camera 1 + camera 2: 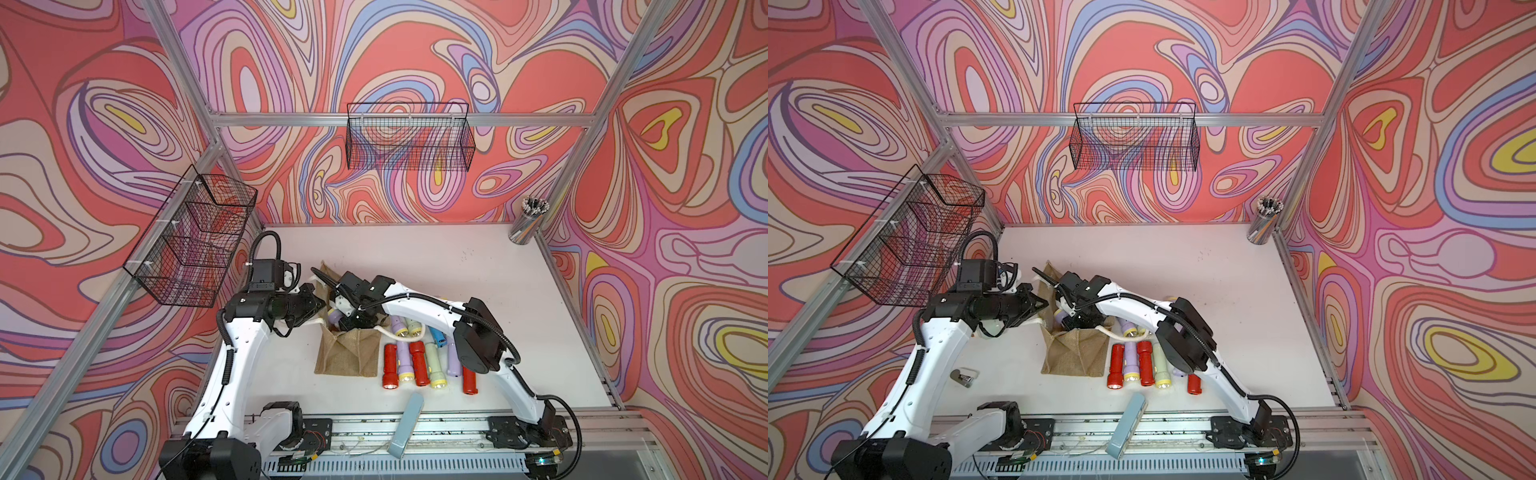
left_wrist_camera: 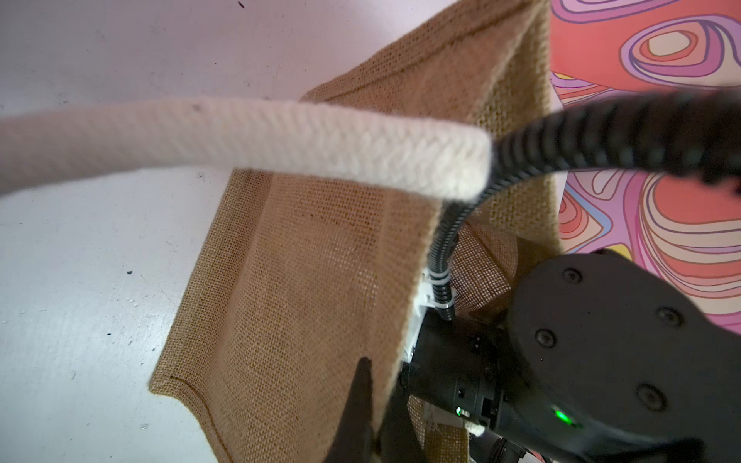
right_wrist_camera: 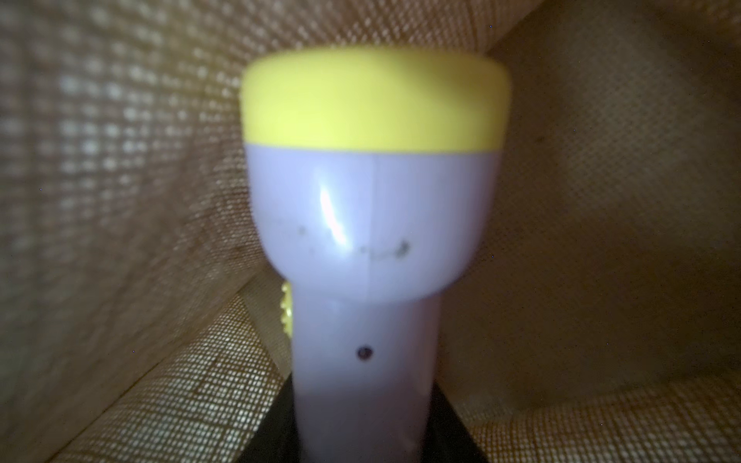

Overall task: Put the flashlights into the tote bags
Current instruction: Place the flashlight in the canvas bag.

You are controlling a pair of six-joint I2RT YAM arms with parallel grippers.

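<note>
The right gripper (image 1: 354,323) sits inside the mouth of the bag (image 1: 349,359), its black jaws clamped on the handle of a lilac flashlight (image 3: 373,224). Only the right wrist view shows this up close — a smooth plastic body flaring to a pale yellow head, pointing into the bag, with coarse woven burlap on all sides. The left gripper (image 2: 379,385) is pressed together on the bag's upper edge, pinching the cloth. This is clearest in the left wrist view, where one thick white braided rope handle (image 2: 280,144) crosses the picture. Both top views show the tan, boxy bag on the white table (image 1: 478,270) between the arms, with two rope handles. Just beside it lie at least nine more flashlights (image 1: 419,363), packed close: three red, three lilac, two pale green, one blue — the right arm hides part of the group. Near the front rail lies one flat grey-blue bar (image 1: 405,426). A small silvery object (image 1: 965,378) by the left arm shows in a top view only where the arm does not cover it. Two black wire baskets (image 1: 409,137) hang on the swirl-patterned walls, and one cup of pens (image 1: 530,220) stands in the far corner.
</note>
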